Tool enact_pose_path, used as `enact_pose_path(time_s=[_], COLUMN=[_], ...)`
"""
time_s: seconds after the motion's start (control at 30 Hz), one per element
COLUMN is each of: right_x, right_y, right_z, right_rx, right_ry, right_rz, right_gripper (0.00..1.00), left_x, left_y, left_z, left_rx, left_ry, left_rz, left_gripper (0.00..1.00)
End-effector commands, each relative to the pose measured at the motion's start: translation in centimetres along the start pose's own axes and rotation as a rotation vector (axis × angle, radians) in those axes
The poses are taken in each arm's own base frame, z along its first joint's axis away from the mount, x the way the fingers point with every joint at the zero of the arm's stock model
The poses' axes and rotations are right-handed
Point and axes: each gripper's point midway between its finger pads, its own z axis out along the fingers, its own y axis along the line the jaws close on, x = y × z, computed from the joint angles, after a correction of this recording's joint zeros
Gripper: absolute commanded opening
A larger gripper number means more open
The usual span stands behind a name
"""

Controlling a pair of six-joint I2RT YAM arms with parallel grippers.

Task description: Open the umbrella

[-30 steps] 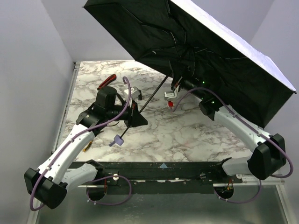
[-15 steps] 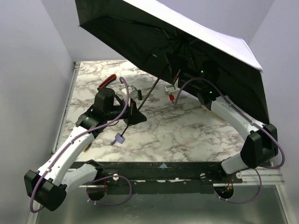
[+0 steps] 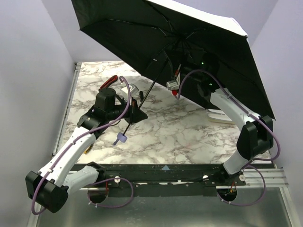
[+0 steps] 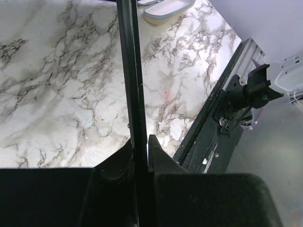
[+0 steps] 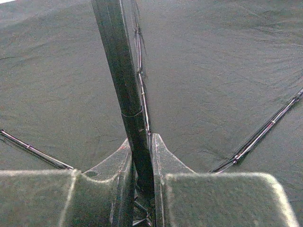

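- The compact folding umbrella [image 3: 142, 33], pale lavender-cream outside and black-lined within, was seen spread wide over the far half of the white marble-patterned table [image 3: 180, 135]. Its canopy was tilted toward 1 o'clock, and its thin black shaft [image 3: 150, 90] slanted down to the small lavender handle [image 3: 121, 138] at 7 o'clock.
- The left gripper [image 4: 140, 144] was clenched on the lower shaft, some way above the handle. The right gripper [image 5: 140, 146] was seen with a finger pressed to each side of the upper shaft beneath the canopy, which was judged to be a grasp.
- Whether the runner had been latched could not be told. If it had not, a collapse of the canopy was to be expected once the upper grasp was released.
- A wide, tilted canopy was being carried on a thin rod, so the shaft could be twisted or slid within the lower clamp.
- The canopy rim at 3 o'clock was held near the pale purple side wall [image 3: 286, 61], where it could be caught and a rib bent if the umbrella were swung further.
- The purple cable [image 3: 189, 75] of the right arm was looped close under the ribs, so a snag was judged possible.
- The red-handled cutter [image 3: 108, 82] at 10 o'clock lay apart from the shaft and was judged safe.
- One container-like thing was found: a pale oblong shallow tray [image 4: 168, 9] lying on the table at 3 o'clock, under the canopy's edge. What it held, if anything, could not be made out.
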Motion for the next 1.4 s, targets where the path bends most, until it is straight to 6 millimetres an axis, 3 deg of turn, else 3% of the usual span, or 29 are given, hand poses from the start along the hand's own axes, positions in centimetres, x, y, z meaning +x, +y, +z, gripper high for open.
enact_pose_path(time_s=[0.0, 0.4, 0.43, 0.57, 0.67, 0.77, 0.83, 1.03, 1.13, 1.27, 1.37], right_x=[21.0, 25.9, 26.6, 26.8, 25.2, 23.2, 21.8, 16.1, 13.6, 10.4, 8.2], right_y=[-5.3, -6.0, -6.0, -6.0, -4.8, -3.2, -2.4, -0.2, 1.1, 2.1, 2.5], right_z=[-18.0, -21.0, -22.2, -22.6, -21.9, -20.9, -20.0, -15.6, -14.3, -12.6, -11.7], right_rx=[0.036, 0.078, 0.072, 0.082, 0.053, 0.017, 0.005, -0.040, -0.072, -0.085, -0.090], right_ry=[0.912, 1.041, 1.066, 1.069, 1.000, 0.928, 0.881, 0.672, 0.604, 0.522, 0.468], right_rz=[-0.168, -0.217, -0.225, -0.226, -0.221, -0.208, -0.190, -0.127, -0.106, -0.077, -0.049], right_gripper=[0.17, 0.15, 0.15, 0.15, 0.15, 0.18, 0.25, 0.61, 0.69, 0.90, 0.96], left_x=[8.1, 8.4, 8.3, 8.3, 7.6, 5.6, 4.2, 0.5, -0.8, -2.2, -3.0], left_y=[-3.6, -3.2, -3.2, -3.1, -2.9, -2.9, -3.1, -3.5, -3.5, -3.5, -3.4], left_z=[-3.0, -3.1, -3.1, -3.1, -2.8, -2.2, -1.6, 0.5, 1.2, 1.8, 2.3], left_rx=[0.192, 0.170, 0.170, 0.169, 0.160, 0.151, 0.165, 0.212, 0.220, 0.238, 0.243], left_ry=[0.284, 0.309, 0.307, 0.309, 0.286, 0.235, 0.200, 0.100, 0.067, 0.027, -0.005], left_rz=[-0.028, -0.014, -0.009, -0.005, 0.015, 0.037, 0.036, -0.004, -0.004, 0.002, 0.005], left_gripper=[0.00, 0.00, 0.00, 0.00, 0.00, 0.00, 0.00, 0.00, 0.00, 0.00, 0.00])
